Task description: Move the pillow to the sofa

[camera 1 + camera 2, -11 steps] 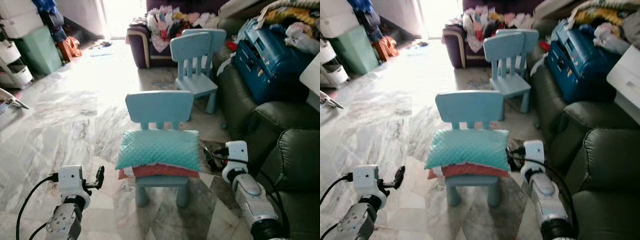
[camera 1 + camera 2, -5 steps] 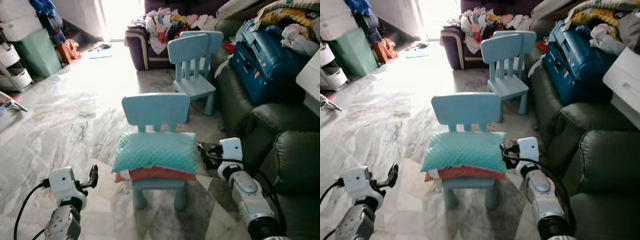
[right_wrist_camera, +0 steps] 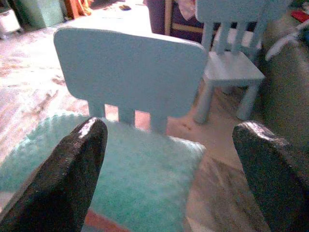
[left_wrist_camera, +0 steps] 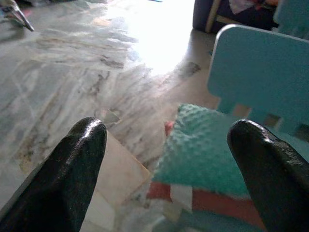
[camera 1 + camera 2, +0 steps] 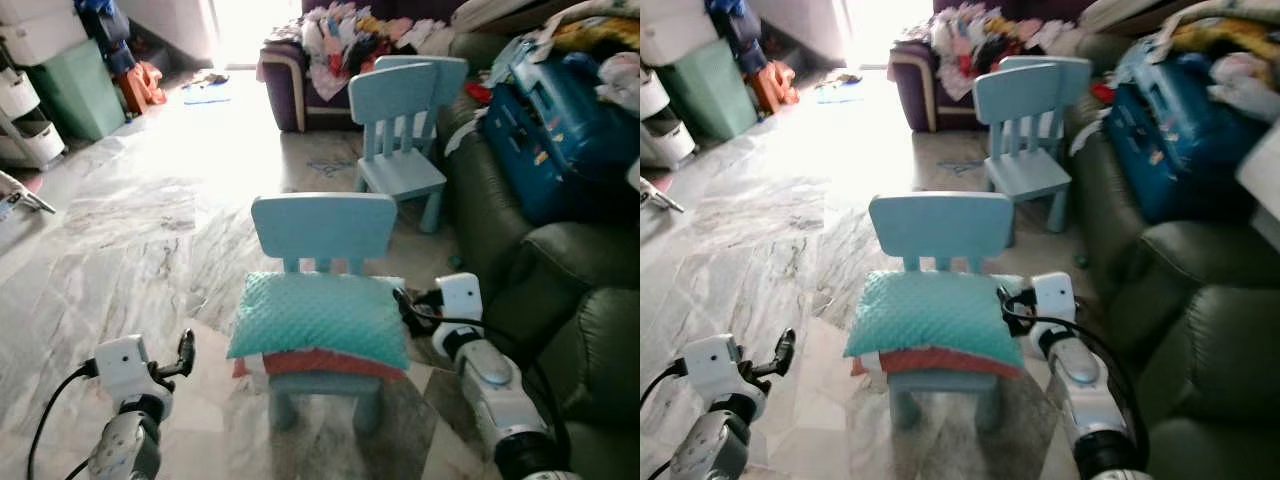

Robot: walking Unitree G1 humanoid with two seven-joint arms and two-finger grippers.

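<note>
A teal dotted pillow lies on top of a red and white cushion on the seat of a small light-blue chair. The dark green sofa stands just right of the chair. My right gripper is open at the pillow's right end, with the pillow and chair back between its fingers in the right wrist view. Low on the left, my left gripper is open and a short way off the pillow's left corner.
A second blue chair stands behind the first. A blue case and laundry sit on the sofa's far part. A purple sofa with clothes is at the back; a green bin and white drawers are far left. Marble floor lies open on the left.
The head view has shifted slightly. My right gripper has edged up against the pillow's right end. My left gripper has stayed low on the left of the chair.
</note>
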